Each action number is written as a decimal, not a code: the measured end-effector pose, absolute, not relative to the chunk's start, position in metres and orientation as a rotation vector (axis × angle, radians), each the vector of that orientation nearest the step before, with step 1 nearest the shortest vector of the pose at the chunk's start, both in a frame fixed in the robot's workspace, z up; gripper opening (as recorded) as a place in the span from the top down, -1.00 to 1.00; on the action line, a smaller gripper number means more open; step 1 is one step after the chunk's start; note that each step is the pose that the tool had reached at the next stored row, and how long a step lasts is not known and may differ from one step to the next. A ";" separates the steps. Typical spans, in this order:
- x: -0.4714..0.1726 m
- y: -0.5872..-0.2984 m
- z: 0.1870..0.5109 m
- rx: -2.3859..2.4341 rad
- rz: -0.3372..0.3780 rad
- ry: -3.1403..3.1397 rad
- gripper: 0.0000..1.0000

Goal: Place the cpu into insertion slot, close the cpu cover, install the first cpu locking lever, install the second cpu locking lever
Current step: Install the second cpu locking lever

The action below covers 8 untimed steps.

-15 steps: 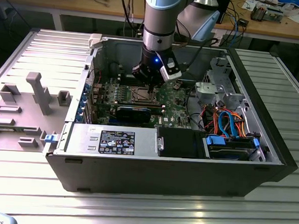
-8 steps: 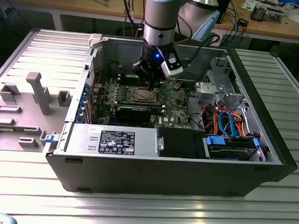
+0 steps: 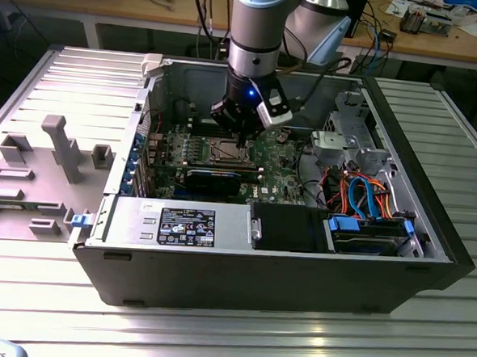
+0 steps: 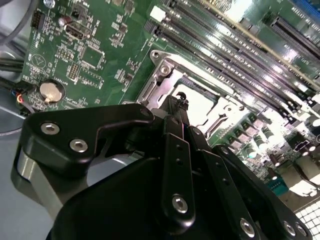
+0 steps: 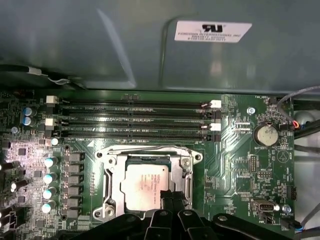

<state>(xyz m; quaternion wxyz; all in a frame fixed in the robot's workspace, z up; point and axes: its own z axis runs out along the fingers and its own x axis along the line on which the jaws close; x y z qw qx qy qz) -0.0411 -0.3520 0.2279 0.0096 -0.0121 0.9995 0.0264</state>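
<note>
Claw: black claw (image 5: pixel 170 197) hangs low over the socket, fingertips drawn together to a narrow point just at the near edge of the cpu (image 5: pixel 145 186); closed, nothing gripped as far as I can judge.
Cpu: silvery chip lies flat inside the insertion slot (image 5: pixel 111 192), directly ahead of the fingertips in the first wrist view; appears seated.
Cpu cover: metal frame (image 5: pixel 186 161) seems to lie down around the chip, window open over it; whether it is fully latched I cannot tell.
Locking levers: not clearly made out beside the claw.
Risk 1: fingertips sit very close to the chip edge; a sideways nudge could shift it or scrape the cover.
Risk 2: pressing down off-centre could strain the socket pins underneath; a judgement, pins hidden.
Risk 3: memory slots (image 5: pixel 132 119) lie just beyond the socket; overshoot could strike them.
Count: one claw, one cpu, one slot, one cover, a bank of long memory slots on each side of the socket, one coin battery (image 5: pixel 265 134) off to the side.
Setting: open computer case (image 3: pixel 241 264) on a slatted bench (image 3: pixel 213 323).
</note>
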 end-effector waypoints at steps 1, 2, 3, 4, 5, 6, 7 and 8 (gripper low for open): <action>-0.041 -0.353 0.228 -0.038 0.081 3.121 0.79; -0.041 -0.354 0.228 -0.038 0.079 3.121 0.79; -0.041 -0.355 0.228 -0.038 0.077 3.121 0.79; -0.041 -0.355 0.228 -0.038 0.075 3.121 0.79; -0.041 -0.355 0.228 -0.038 0.071 3.122 0.79; -0.041 -0.355 0.229 -0.038 0.068 3.122 0.79; -0.041 -0.355 0.231 -0.038 0.067 3.122 0.79; -0.041 -0.355 0.232 -0.038 0.066 3.122 0.79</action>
